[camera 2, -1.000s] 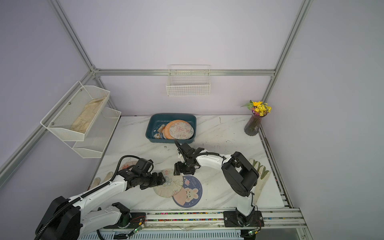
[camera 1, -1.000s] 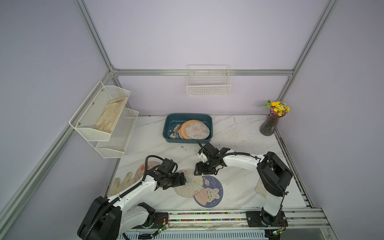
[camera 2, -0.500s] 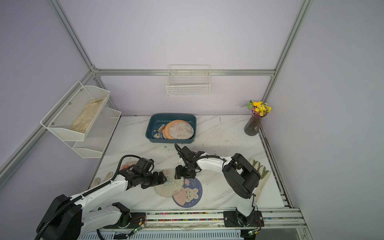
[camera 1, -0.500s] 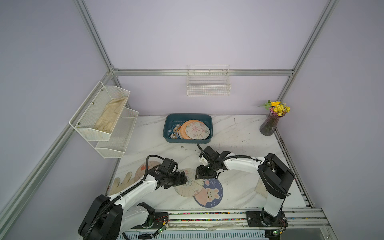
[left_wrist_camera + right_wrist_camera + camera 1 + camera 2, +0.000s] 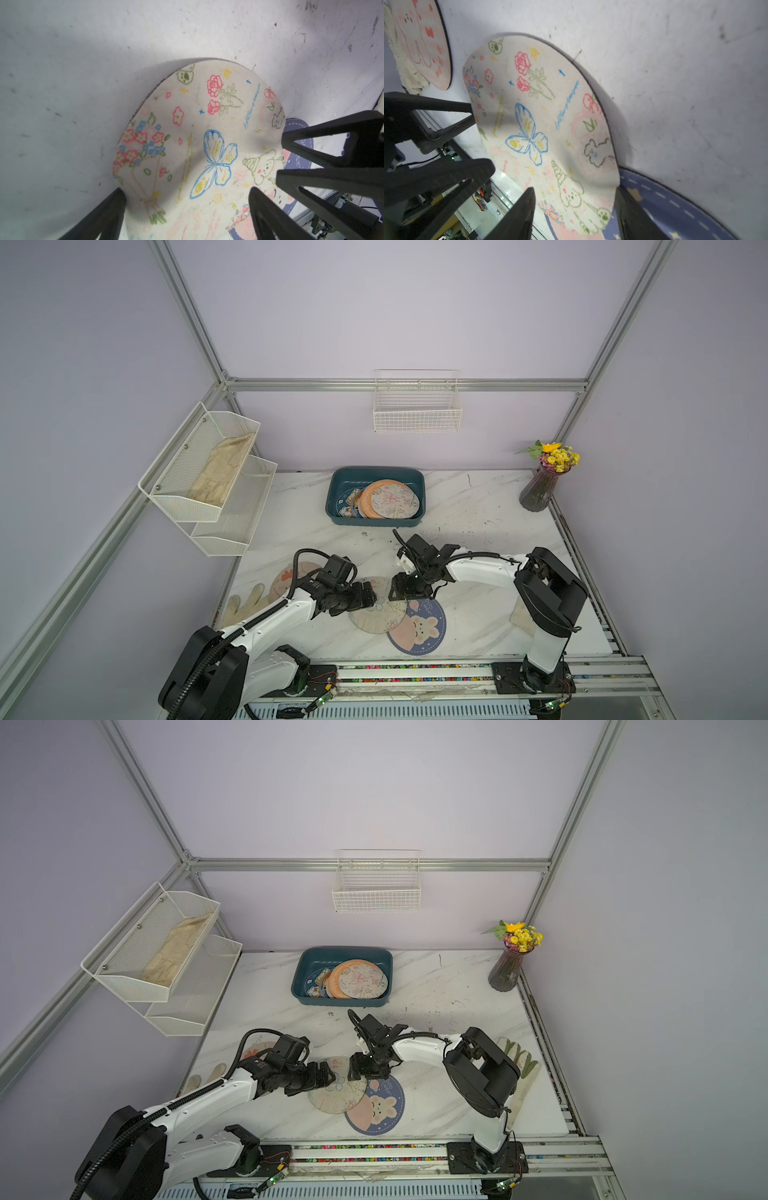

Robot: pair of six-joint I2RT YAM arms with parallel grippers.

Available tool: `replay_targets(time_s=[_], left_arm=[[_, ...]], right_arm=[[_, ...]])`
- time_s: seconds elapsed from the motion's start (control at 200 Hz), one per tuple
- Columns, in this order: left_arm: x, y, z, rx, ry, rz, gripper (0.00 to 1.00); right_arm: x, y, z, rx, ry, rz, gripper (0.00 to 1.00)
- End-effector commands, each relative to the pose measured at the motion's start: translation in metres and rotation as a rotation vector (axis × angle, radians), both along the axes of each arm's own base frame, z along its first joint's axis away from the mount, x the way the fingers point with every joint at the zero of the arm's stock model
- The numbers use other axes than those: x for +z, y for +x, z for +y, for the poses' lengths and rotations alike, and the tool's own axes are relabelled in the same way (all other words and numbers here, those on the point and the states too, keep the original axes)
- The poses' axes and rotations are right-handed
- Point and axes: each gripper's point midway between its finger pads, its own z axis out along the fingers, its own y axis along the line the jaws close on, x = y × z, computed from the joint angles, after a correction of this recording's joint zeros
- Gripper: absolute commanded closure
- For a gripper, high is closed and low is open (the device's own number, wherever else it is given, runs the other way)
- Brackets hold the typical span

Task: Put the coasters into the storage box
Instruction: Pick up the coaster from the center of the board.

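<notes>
Butterfly-print cream coaster (image 5: 376, 616): front-centre of marble table (image 5: 478, 506), lapping onto blue bunny coaster (image 5: 419, 630). Vs. a sec ago, right gripper (image 5: 405, 593) has dropped onto its edge, jaws narrowing but apart, nothing clamped; left gripper (image 5: 370, 599), jaws wide, has pressed in opposite, so the mat now buckles up: pick begun, not secured. Storage box (image 5: 374, 471) at rear already holds several coasters (image 5: 392, 499); obstacles: grippers nearly touching, bunny coaster may drag along, pink coaster (image 5: 284, 578) and glove (image 5: 245, 605) by left arm.
</notes>
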Motion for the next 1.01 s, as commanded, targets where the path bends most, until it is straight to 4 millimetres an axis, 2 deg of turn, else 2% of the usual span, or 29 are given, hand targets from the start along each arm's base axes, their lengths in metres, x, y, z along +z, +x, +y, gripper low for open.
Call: replay_targets(time_s=[0.0,0.155,0.315,0.395,0.485,0.635,0.83,1.0], left_arm=[[-0.018,-0.021,0.004,-0.023,0.037,0.101,0.09],[-0.018,-0.019,0.004,-0.025,0.037,0.097,0.09],[-0.017,-0.017,0.003,-0.030,0.039,0.097,0.09],[-0.017,-0.016,0.002,-0.034,0.039,0.096,0.09],[-0.016,-0.015,0.001,-0.037,0.040,0.094,0.09],[-0.012,-0.011,0.002,-0.038,0.047,0.078,0.09],[0.000,-0.004,0.004,-0.026,0.056,0.035,0.05],[0.011,0.003,0.005,-0.014,0.059,-0.005,0.05]], right_arm=[[-0.004,-0.005,0.010,0.015,0.017,0.025,0.41],[-0.005,-0.005,0.012,0.022,0.019,0.028,0.45],[-0.005,-0.006,0.014,0.030,0.022,0.039,0.61],[-0.005,-0.006,0.016,0.036,0.024,0.043,0.77],[-0.001,-0.004,0.018,0.039,0.032,0.037,1.00],[0.015,0.005,0.022,0.022,0.048,0.015,1.00],[0.051,0.033,0.026,-0.022,0.097,-0.035,1.00],[0.080,0.057,0.042,0.016,0.139,-0.084,1.00]])
